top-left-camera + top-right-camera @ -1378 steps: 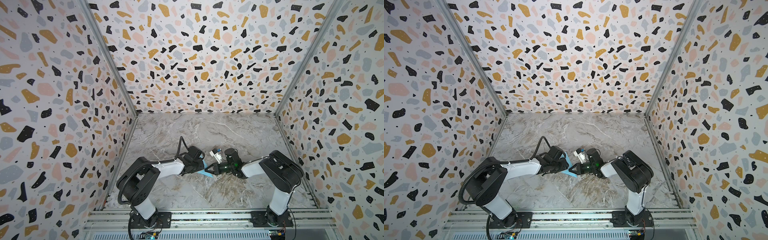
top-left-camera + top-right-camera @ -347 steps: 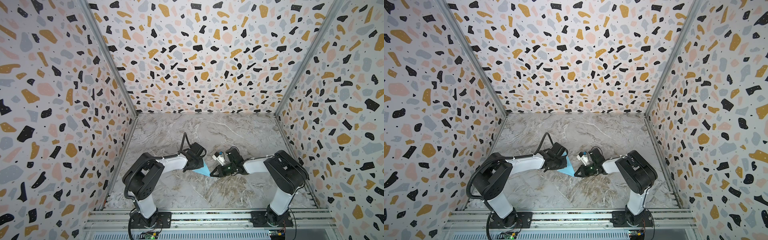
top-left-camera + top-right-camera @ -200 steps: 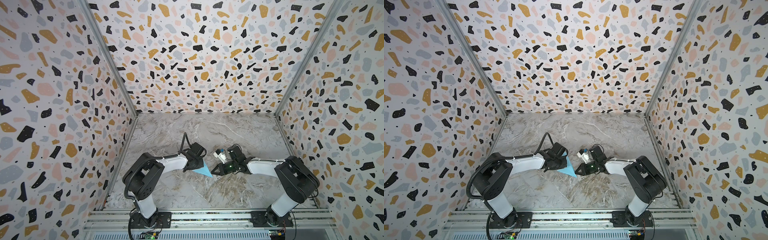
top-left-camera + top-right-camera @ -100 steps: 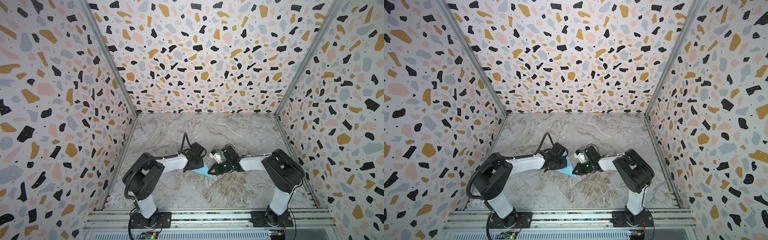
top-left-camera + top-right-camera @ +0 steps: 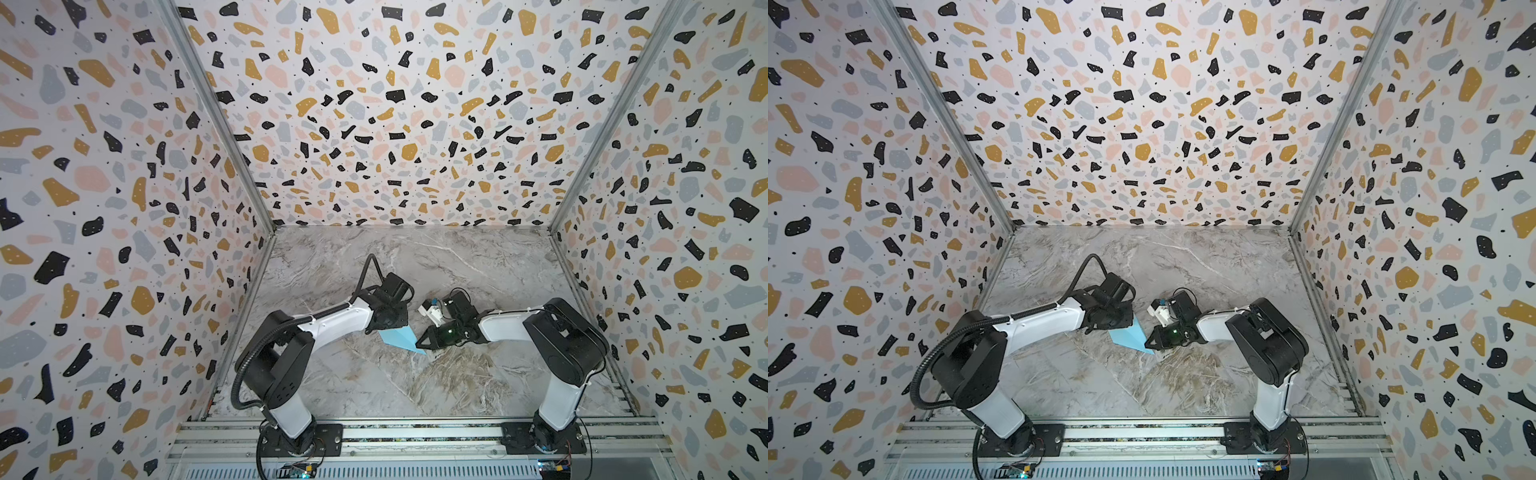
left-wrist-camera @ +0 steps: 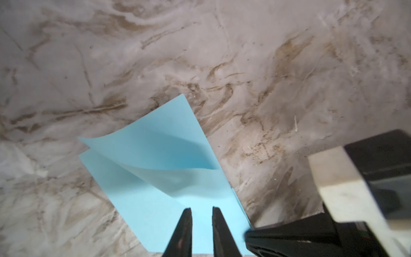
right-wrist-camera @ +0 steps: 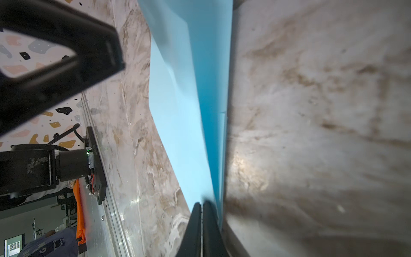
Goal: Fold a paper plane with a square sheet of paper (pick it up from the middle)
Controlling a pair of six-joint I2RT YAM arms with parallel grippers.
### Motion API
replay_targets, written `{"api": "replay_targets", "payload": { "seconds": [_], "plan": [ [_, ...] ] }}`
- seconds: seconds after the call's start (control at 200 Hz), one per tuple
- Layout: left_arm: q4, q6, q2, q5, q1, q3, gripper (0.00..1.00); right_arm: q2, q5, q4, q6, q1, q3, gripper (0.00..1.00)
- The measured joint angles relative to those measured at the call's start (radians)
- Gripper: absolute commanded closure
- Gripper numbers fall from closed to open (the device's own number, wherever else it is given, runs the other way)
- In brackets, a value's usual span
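The light blue sheet of paper (image 5: pixel 398 338) (image 5: pixel 1128 336), already partly folded, lay flat on the marbled bench (image 5: pixel 374 395) a little to the 6 o'clock side of its middle, in the gap between the two arms in both top views. It formed a narrow wedge there, with its sharp point aimed toward 4 o'clock. The left tool (image 5: pixel 394 327) reached in from 9 o'clock and stood over the paper's 11 o'clock end, its wrist hiding that part of the sheet. In the left wrist view the left tool (image 6: pixel 201 209) showed its two dark fingers (image 6: pixel 185 227) parted by only a narrow gap, with blue paper (image 6: pixel 155 153) visible through the gap and nothing caught between them. One loose flap of the sheet curled up off the lower layer just beyond the tips. The right tool (image 5: pixel 418 345) (image 5: pixel 1147 345) came in low from 3 o'clock, its tip just beside the paper's pointed end. In the right wrist view the right tool (image 7: pixel 201 203) had its fingers pressed together with barely a slit between them, and the paper (image 7: pixel 184 111) tapered right down to those tips. Whether a layer was pinched there I could not tell. Speckled terrazzo walls (image 5: pixel 374 104) enclosed the bench at 9, 12 and 3 o'clock.
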Motion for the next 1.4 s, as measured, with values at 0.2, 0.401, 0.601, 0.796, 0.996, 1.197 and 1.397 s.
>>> {"api": "replay_targets", "payload": {
  "seconds": [0.2, 0.401, 0.601, 0.796, 0.996, 1.197, 1.397],
  "plan": [
    [-0.013, -0.012, 0.000, -0.016, -0.066, 0.000, 0.84, 0.000, 0.002, 0.000, 0.001, 0.000, 0.000, 0.92],
    [-0.023, -0.033, 0.079, -0.026, -0.116, 0.002, 0.89, 0.000, 0.002, 0.000, 0.008, 0.000, 0.000, 0.92],
    [-0.034, -0.034, 0.146, -0.029, -0.132, 0.013, 0.90, 0.001, 0.002, 0.000, 0.011, -0.002, 0.000, 0.92],
    [-0.060, -0.034, 0.167, -0.050, -0.133, 0.040, 0.90, 0.004, 0.002, 0.006, 0.011, -0.002, 0.000, 0.93],
    [-0.097, -0.033, 0.190, -0.085, -0.139, 0.076, 0.90, 0.007, 0.002, 0.019, 0.011, -0.002, -0.002, 0.94],
    [-0.117, -0.027, 0.200, -0.102, -0.132, 0.093, 0.87, 0.007, 0.004, 0.025, 0.010, -0.003, -0.005, 0.95],
    [-0.130, -0.020, 0.203, -0.103, -0.095, 0.105, 0.80, 0.007, 0.000, 0.042, 0.010, -0.005, -0.019, 0.95]
  ]
}}
